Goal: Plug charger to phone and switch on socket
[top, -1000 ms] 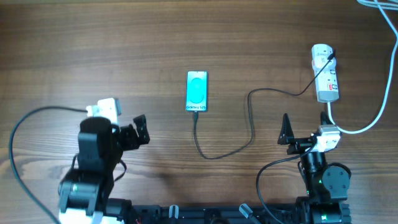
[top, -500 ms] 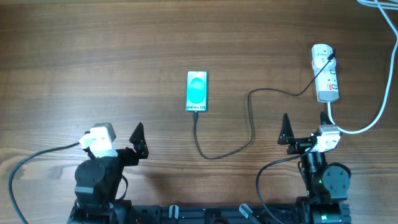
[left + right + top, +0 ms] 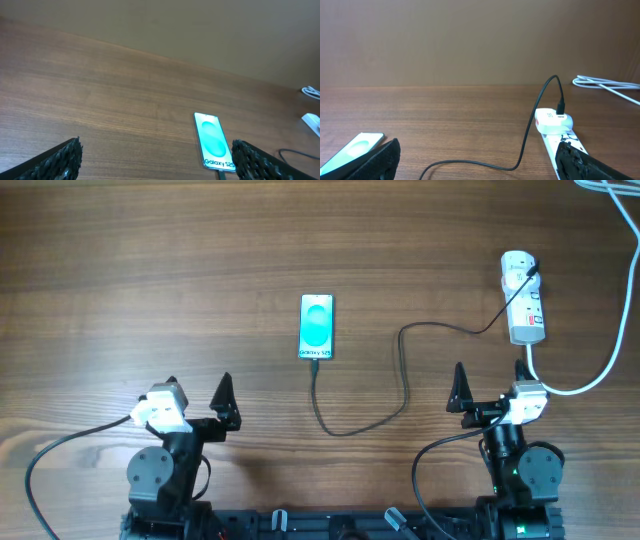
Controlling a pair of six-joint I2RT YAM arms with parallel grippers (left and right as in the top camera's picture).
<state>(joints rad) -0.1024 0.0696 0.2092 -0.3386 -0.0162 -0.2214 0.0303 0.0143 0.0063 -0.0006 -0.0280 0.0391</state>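
Okay, your left gripper [image 3: 197,387] sits at the near-left edge of the table [image 3: 150,260]. Its fingers are spread wide and hold nothing. The left wrist view shows the same: both dark fingertips [image 3: 62,159] at the bottom corners, bare wood and the phone between them.

The phone [image 3: 316,326] lies flat near the table's middle, well ahead and to the right of that gripper. Its screen is up and lit teal, and the white "Galaxy" strip is on the end facing you. It also shows in the left wrist view [image 3: 214,141] and at the lower left of the right wrist view [image 3: 355,150].

The charger [image 3: 404,375] meets the middle of the phone's near short edge. From there it drops toward you, curves right, climbs, bends right again and ends in the black plug on the socket's far end. Whether the tip is fully seated in the phone, you cannot tell from here.

Your right gripper [image 3: 490,380] sits at the near-right edge, fingers wide apart and empty. It is just right of the charger's loop and touches none of it. In the right wrist view the fingertips [image 3: 377,162] frame the cable [image 3: 527,135].

The socket [image 3: 523,300] lies far right, ahead of the right gripper, long axis running away from you, red marks on top. The right wrist view shows its plugged end [image 3: 554,121]. You cannot tell the switch position.

The white lead [image 3: 590,385] leaves the socket's near end, passes just beside the right gripper and swings off to the right edge.
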